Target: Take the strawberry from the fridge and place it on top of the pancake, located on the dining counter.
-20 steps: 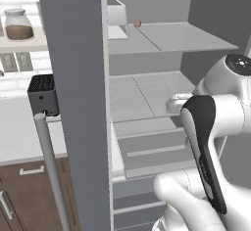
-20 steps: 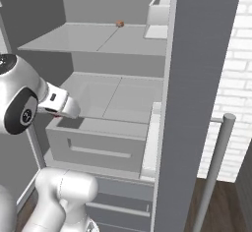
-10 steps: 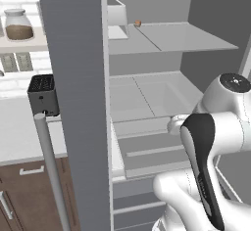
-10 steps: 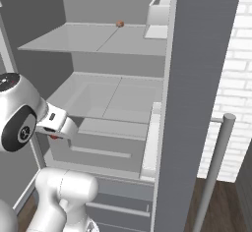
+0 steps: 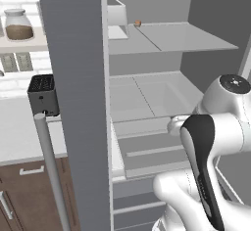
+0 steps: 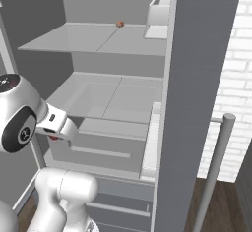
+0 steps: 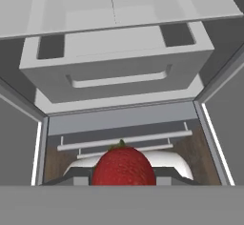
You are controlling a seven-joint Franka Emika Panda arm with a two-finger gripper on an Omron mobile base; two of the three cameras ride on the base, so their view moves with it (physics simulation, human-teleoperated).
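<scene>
Since a second ago the arm has pulled back and sunk lower in both base views, so the hand is now out in front of the fridge's (image 5: 73, 78) pale crisper drawer (image 7: 119, 62) instead of up by the shelf.

The strawberry (image 7: 124, 168) is pinched between the gripper (image 7: 125, 175) jaws, right at the bottom of the hand view. It's a plump, bright red berry with a finely dimpled skin and a tiny green tip poking up on top. From the right base view you only catch a sliver of red (image 6: 53, 138) under the white hand, held out in front of the drawer and clear of it.

Everything else is pretty plain and boxy. Fridge door is a tall flat slab of brushed-looking grey with a long round silver bar handle (image 5: 49, 171). Inside, the shelves are thin, smooth, pale grey sheets, and the crisper drawer is a matte light grey box with a recessed grip slot across the front. On the top shelf sits a small tan-orange lump (image 5: 138, 23) next to a white open-topped bin (image 5: 116, 15). Off to the left there's a black toaster (image 5: 44, 95) on a white worktop, dark brown wood cabinets (image 5: 29, 196) below it, and a glass jar (image 5: 18, 25) with brown stuff in it.
</scene>
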